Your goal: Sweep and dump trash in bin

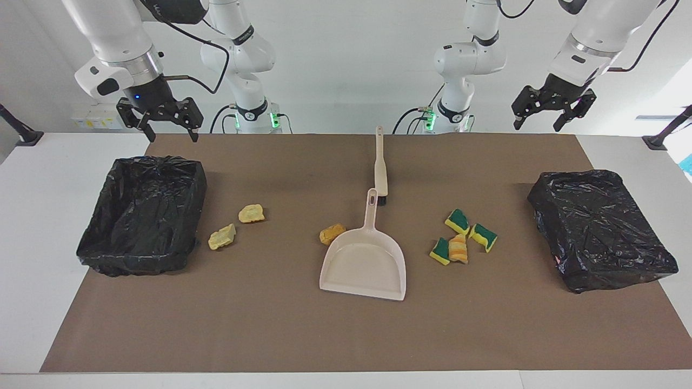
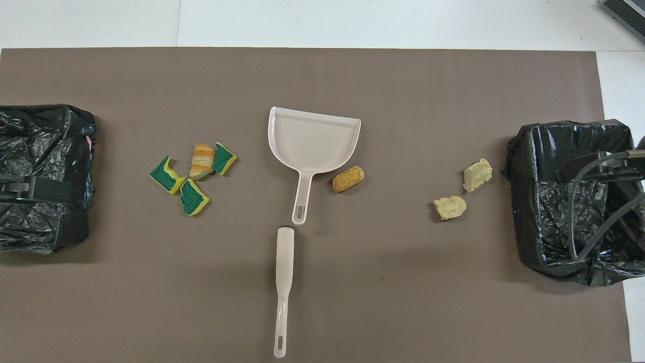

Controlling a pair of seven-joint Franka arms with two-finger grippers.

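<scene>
The trash lies on the brown mat. Three green-and-yellow blocks (image 1: 458, 221) (image 2: 193, 197) and an orange-striped piece (image 1: 458, 249) (image 2: 202, 160) cluster beside the dustpan toward the left arm's end. A tan-orange lump (image 1: 332, 234) (image 2: 348, 178) touches the beige dustpan (image 1: 365, 265) (image 2: 313, 138). Two pale yellow lumps (image 1: 251, 213) (image 1: 222, 237) (image 2: 450, 207) lie by the bin (image 1: 135, 259) (image 2: 529, 212) at the right arm's end. My right gripper (image 1: 168, 132) hangs open and empty, high over that bin. My left gripper (image 1: 537, 125) hangs open and empty, high above the mat's left-arm end.
The beige brush (image 1: 380, 167) (image 2: 283, 282) lies in line with the dustpan's handle, nearer to the robots. A second black-bagged bin (image 1: 600, 232) (image 2: 45, 151) stands at the left arm's end. White table (image 1: 32, 216) surrounds the mat.
</scene>
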